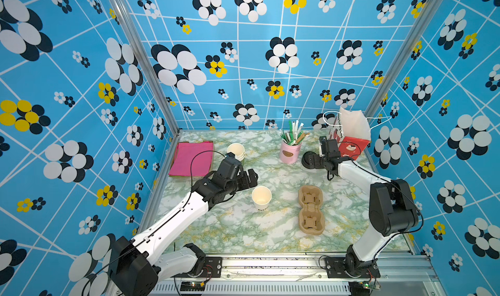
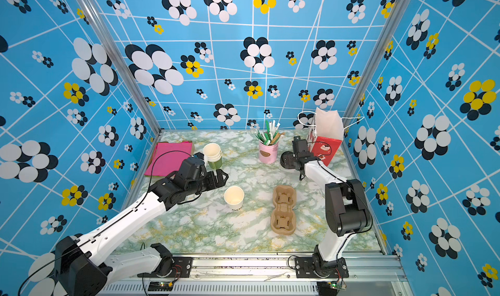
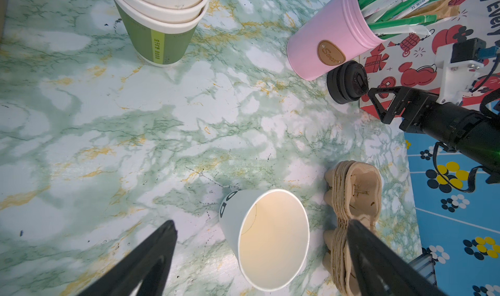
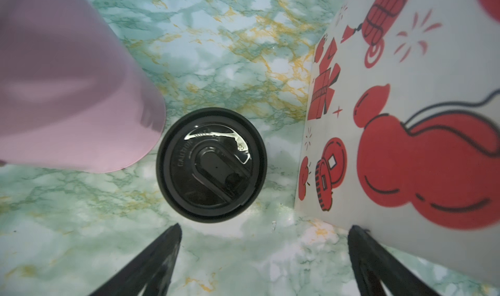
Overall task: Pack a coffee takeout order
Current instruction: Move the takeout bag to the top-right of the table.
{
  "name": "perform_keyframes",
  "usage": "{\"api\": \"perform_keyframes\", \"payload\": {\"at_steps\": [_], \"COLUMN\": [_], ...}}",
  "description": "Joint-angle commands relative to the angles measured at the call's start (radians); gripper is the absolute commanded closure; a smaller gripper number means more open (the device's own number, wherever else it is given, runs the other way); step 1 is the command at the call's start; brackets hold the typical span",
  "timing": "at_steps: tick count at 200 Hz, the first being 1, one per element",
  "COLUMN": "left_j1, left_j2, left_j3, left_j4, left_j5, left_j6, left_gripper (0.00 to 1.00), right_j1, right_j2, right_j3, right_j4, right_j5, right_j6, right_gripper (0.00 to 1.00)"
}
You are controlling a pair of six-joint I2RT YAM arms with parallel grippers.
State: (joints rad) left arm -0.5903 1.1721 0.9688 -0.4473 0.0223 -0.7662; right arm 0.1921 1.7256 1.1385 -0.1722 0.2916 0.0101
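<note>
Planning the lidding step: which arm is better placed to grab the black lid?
Right. The right gripper hangs open right at the black lid; the left gripper is away by the paper cup.

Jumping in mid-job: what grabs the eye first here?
A lidless cup stands mid-table, with the open left tool beside it and the brown holder on its other side. At the back, the open right tool hovers by a black lid between the pink cup and the bag.
</note>
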Motion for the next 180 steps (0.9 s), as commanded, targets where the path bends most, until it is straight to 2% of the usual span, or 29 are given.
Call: {"api": "perform_keyframes", "payload": {"at_steps": [1,52,93,107,144,180], "left_j1": [0.011,0.017,0.032,0.043,0.066,0.076], "left_j2": [-0.018,-0.024,-0.039,-0.051,-0.098,-0.144], "left_j3": [-0.016,-0.02,-0.025,-0.025,-0.036,-0.069], "left_j4": [0.014,0.015,0.016,0.018,0.038,0.068], "left_j5": [0.006,0.009,0.008,0.007,0.004,0.002], "left_j6": [-0.006,-0.006,0.022,0.047,0.127,0.13], "left_gripper": [0.01,0.01,0.01,0.01,0.01,0.01], "right_j1": [-0.014,-0.039,-0.039,-0.039,-0.039,-0.039], "right_j2": [-0.007,-0.009,-0.036,-0.027,0.043,0.117], "right_j3": [0.023,0.037,0.046,0.064,0.149,0.222], "right_j4": [-0.054,-0.088,-0.085,-0.09,-0.123,-0.148], "right_j5": [0.087,0.091,-0.169,-0.22,-0.243,-0.254], "right_j6": [-0.009,-0.003,-0.009,0.002,0.038,0.064], "right_gripper": [0.01,0.01,0.01,0.01,0.01,0.03]}}
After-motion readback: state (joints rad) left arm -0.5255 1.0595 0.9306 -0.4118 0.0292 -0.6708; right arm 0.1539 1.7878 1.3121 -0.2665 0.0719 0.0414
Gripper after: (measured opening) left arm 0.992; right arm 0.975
